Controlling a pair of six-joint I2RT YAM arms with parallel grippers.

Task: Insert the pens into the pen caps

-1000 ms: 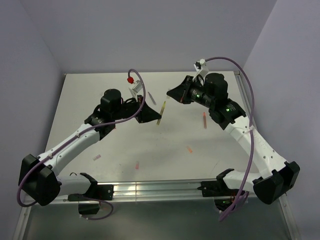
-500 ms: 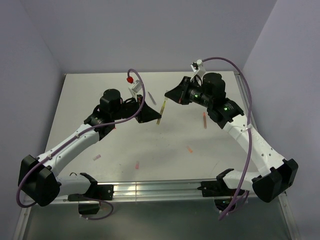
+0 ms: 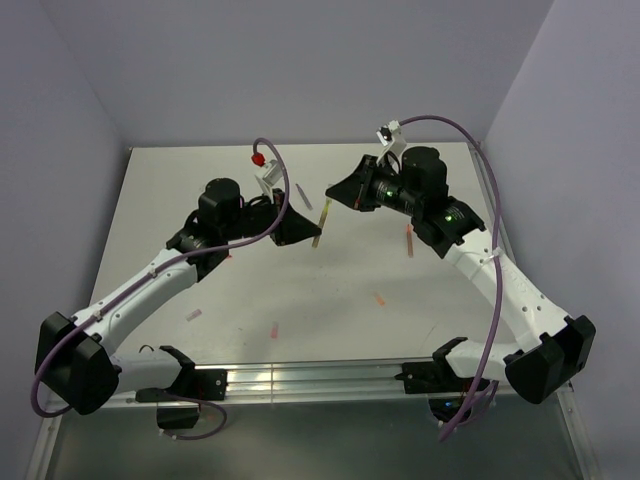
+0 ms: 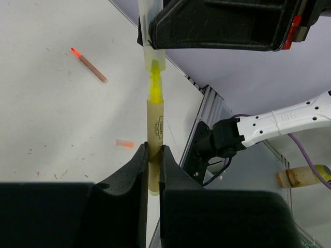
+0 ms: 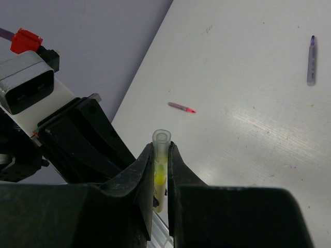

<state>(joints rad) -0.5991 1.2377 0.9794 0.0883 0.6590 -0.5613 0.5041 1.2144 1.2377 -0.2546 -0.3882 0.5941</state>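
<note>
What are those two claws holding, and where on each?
The left gripper pinches the yellow pen near its barrel's back end; the right gripper pinches the pale yellow cap around its middle.

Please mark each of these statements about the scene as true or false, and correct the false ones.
1. The left tool is shut on the yellow pen. True.
2. The right tool holds a pink cap. False: it is shut on the pale yellow cap.
3. The purple pen lies on the table, and no tool holds it. True.
4. The yellow pen is pushed all the way into the cap. False: only its yellow tip has entered the cap's mouth, and the pen's body is outside.
</note>
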